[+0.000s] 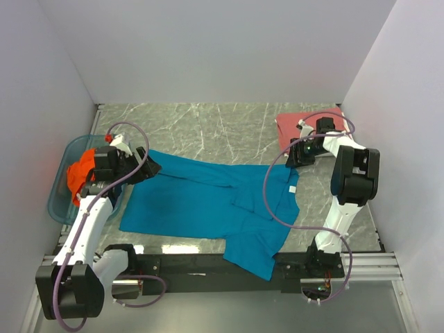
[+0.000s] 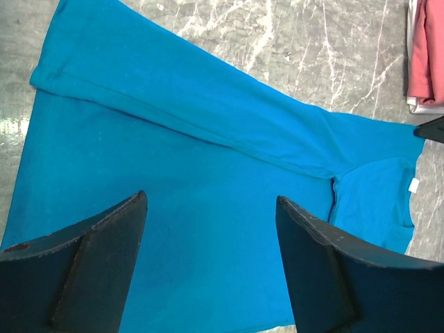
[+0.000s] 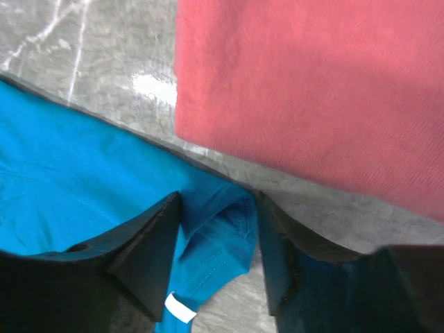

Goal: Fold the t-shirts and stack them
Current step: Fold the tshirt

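Across the middle of the grey marble worktop [image 1: 208, 125] lies a teal blue short-sleeved cloth t-shirt [image 1: 201, 201], spread wide. Its upper long edge is turned over in a first fold, and one sleeve trails off the worktop's near edge.

At upper right, a dusty red cloth t-shirt [image 1: 291, 125] lies folded flat. At far left, a bright orange cloth t-shirt [image 1: 80, 170] sits bunched in a translucent blue plastic tub [image 1: 59, 201].

The left arm's fingers [image 2: 97, 263] are spread wide above the teal cloth, grasping nothing. The right arm's fingers [image 3: 146, 257] straddle the teal collar just beside the red shirt's edge. Cloth fills the gap between them, but I cannot tell whether they are pinching it.

Judging by this, one shirt seems finished, one is part-folded and one untouched, with nothing stacked yet.
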Motion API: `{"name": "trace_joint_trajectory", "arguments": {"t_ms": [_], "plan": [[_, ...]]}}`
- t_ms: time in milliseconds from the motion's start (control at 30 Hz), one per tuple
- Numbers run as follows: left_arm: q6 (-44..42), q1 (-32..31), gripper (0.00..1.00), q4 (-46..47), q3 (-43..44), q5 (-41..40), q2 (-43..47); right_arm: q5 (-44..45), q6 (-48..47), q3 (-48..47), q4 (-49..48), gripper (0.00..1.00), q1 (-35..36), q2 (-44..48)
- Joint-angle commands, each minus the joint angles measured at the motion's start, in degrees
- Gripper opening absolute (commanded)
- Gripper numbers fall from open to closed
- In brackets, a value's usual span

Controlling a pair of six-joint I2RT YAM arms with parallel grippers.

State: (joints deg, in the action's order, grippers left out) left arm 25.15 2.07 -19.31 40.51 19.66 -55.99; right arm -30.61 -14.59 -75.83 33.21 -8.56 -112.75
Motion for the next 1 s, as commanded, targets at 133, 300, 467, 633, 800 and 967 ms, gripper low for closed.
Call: {"name": "trace_joint_trajectory", "arguments": {"t_ms": [133,300,467,633,800,967], "plan": [[-0.54,0.22,0.8,2.26,1.24,1.34,1.14,3.19,-1.23,-0.72,2.65,0.43,0.21,0.6],[-0.71,0.13,0.8,2.17,1.41,1.17,1.05,2.22,-0.88,-0.89,2.47,0.3,0.21,0.69],[-0.89,0.13,0.8,2.08,1.5,0.82,1.23,1.96,-0.62,-2.13,2.65,0.21,0.21,-0.19],[-0.8,0.13,0.8,2.08,1.5,0.64,1.23,1.61,-0.62,-1.51,2.38,0.1,0.12,-0.89],[-0.8,0.13,0.8,2.08,1.68,0.47,1.14,1.25,-0.44,-0.46,1.43,0.0,-0.41,0.15],[-0.8,0.13,0.8,1.91,1.5,0.29,1.32,2.22,-0.35,-0.28,0.36,0.0,-1.72,2.44]]}}
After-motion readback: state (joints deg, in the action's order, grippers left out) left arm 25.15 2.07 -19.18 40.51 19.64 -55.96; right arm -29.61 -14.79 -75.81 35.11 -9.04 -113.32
